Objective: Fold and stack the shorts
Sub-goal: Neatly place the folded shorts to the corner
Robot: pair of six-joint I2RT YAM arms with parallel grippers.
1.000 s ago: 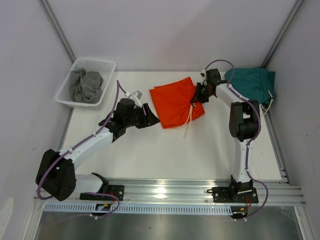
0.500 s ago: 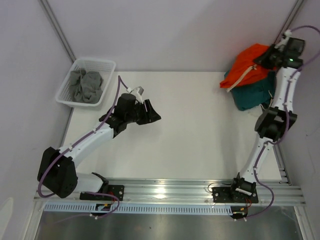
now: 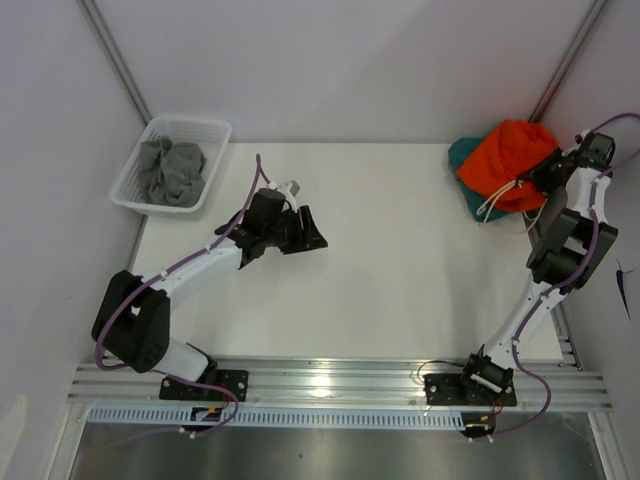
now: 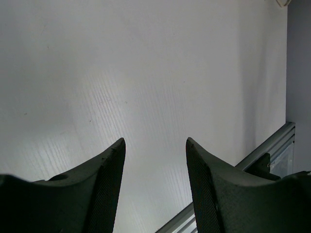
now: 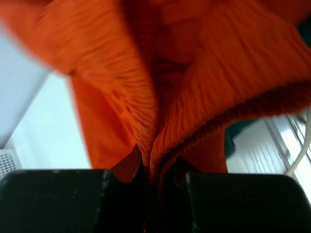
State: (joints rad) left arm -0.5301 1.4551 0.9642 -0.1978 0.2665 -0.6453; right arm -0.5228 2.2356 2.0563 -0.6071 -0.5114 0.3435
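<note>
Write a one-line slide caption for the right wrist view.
Right end effector shut on a bunched fold of the orange shorts, seen close up.

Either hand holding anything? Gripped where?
Right hand is shut on the orange shorts, pinching a bunched fold of ribbed cloth near the drawstring. Left hand is open, empty.

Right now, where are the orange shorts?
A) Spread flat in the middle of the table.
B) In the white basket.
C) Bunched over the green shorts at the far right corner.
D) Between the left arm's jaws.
C: the top view shows the orange shorts heaped over the green shorts in the far right corner, and the right wrist view shows their cloth pinched in the right jaws.
</note>
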